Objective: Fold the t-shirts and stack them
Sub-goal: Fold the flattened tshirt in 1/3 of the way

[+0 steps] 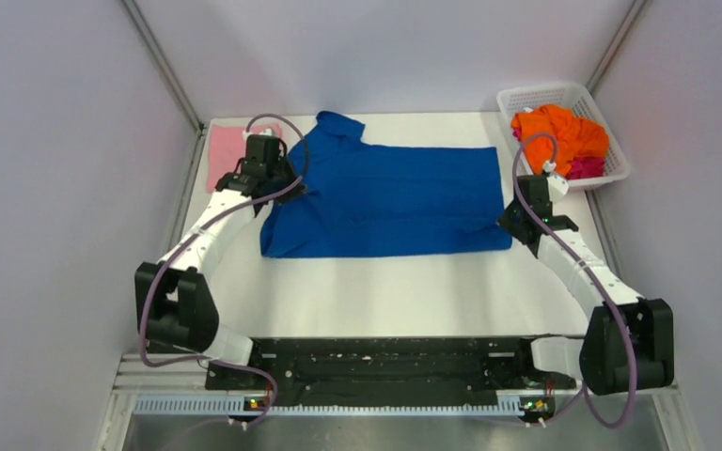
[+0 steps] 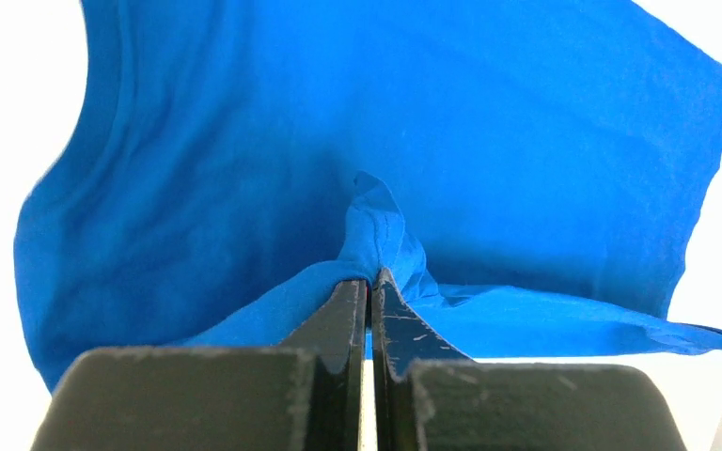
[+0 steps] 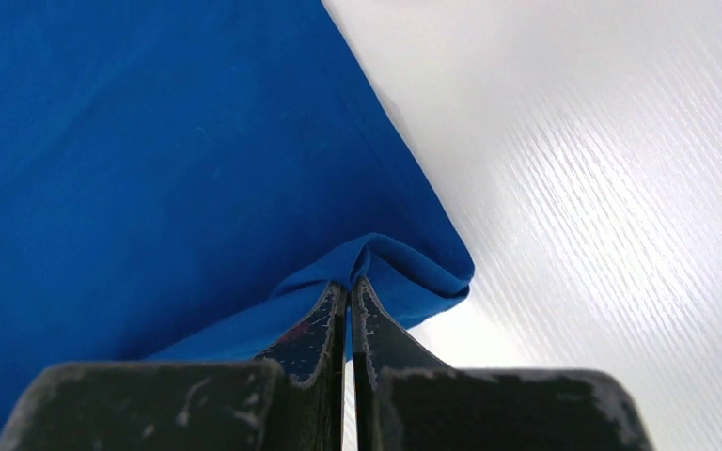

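Note:
A royal-blue t-shirt (image 1: 390, 197) lies spread on the white table, plain side up, its graphic hidden. My left gripper (image 1: 287, 186) is shut on a pinch of its left edge, seen in the left wrist view (image 2: 370, 274) with blue cloth (image 2: 385, 141) bunched at the tips. My right gripper (image 1: 510, 218) is shut on the shirt's right front corner, which also shows in the right wrist view (image 3: 349, 282) as a fold of cloth (image 3: 150, 160). A pink t-shirt (image 1: 226, 150) lies at the far left. Orange (image 1: 559, 132) and magenta (image 1: 586, 168) t-shirts lie in the basket.
A white mesh basket (image 1: 538, 96) stands at the far right corner. Grey walls close in on both sides and behind. The bare white table (image 1: 385, 291) runs between the shirt and the arm bases.

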`<state>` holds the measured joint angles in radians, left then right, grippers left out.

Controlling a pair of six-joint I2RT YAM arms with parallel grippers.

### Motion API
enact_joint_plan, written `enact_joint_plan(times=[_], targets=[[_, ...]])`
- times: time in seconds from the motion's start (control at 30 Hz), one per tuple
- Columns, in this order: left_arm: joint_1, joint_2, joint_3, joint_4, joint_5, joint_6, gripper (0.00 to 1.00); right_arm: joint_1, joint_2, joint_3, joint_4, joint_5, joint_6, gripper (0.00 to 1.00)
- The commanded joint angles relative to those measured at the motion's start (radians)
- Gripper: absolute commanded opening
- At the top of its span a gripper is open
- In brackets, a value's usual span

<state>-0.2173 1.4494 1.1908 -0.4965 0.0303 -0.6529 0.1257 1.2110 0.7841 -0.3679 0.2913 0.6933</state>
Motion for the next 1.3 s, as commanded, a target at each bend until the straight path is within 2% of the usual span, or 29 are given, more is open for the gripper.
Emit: enact_joint_plan(times=[0.0, 0.17, 0.23, 0.3, 0.37, 0.4, 0.43, 0.47, 0.53, 0.57, 0.6, 0.7, 0.83, 0.93, 1.07, 1.27], targets=[[0.015, 0.106, 0.098, 0.158, 0.048, 0.153, 0.00, -0.021, 0.072, 0.070, 0.104, -0.001, -0.048, 0.00], [0.052, 0.300, 0.194, 0.226, 0.089, 0.282, 0.04, -0.039, 0.199, 0.119, 0.115, -0.013, -0.063, 0.00], [0.079, 0.385, 0.266, 0.211, 0.104, 0.309, 0.14, -0.044, 0.244, 0.140, 0.121, -0.007, -0.064, 0.00], [0.105, 0.469, 0.384, 0.186, 0.156, 0.370, 0.45, -0.045, 0.283, 0.163, 0.129, 0.008, -0.071, 0.06], [0.114, 0.547, 0.479, 0.191, 0.184, 0.427, 0.60, -0.046, 0.310, 0.188, 0.146, 0.028, -0.084, 0.08], [0.115, 0.578, 0.532, 0.194, 0.182, 0.439, 0.75, -0.046, 0.320, 0.199, 0.149, 0.036, -0.088, 0.13], [0.116, 0.612, 0.596, 0.163, 0.181, 0.445, 0.94, -0.046, 0.329, 0.215, 0.142, 0.043, -0.094, 0.24], [0.116, 0.639, 0.668, 0.116, 0.184, 0.448, 0.99, -0.045, 0.335, 0.229, 0.135, 0.051, -0.101, 0.39], [0.116, 0.657, 0.749, 0.024, 0.200, 0.445, 0.99, -0.046, 0.338, 0.250, 0.106, 0.070, -0.109, 0.58], [0.116, 0.640, 0.748, -0.001, 0.214, 0.440, 0.99, -0.043, 0.332, 0.251, 0.090, 0.078, -0.113, 0.69], [0.115, 0.592, 0.723, -0.011, 0.228, 0.427, 0.99, -0.042, 0.324, 0.246, 0.076, 0.082, -0.112, 0.76], [0.102, 0.423, 0.494, 0.058, 0.246, 0.347, 0.99, -0.015, 0.274, 0.204, 0.069, 0.062, -0.114, 0.86], [0.072, 0.224, 0.099, 0.194, 0.296, 0.232, 0.99, 0.084, 0.234, 0.122, 0.151, -0.026, -0.127, 0.90], [0.075, 0.180, -0.096, 0.340, 0.355, 0.138, 0.99, 0.138, 0.279, 0.094, 0.218, -0.121, -0.120, 0.90], [0.079, 0.250, -0.112, 0.271, 0.353, 0.121, 0.99, 0.169, 0.393, 0.140, 0.247, -0.165, -0.134, 0.90], [0.112, 0.351, -0.128, 0.228, 0.241, 0.104, 0.96, 0.174, 0.478, 0.104, 0.232, -0.154, -0.090, 0.90]])
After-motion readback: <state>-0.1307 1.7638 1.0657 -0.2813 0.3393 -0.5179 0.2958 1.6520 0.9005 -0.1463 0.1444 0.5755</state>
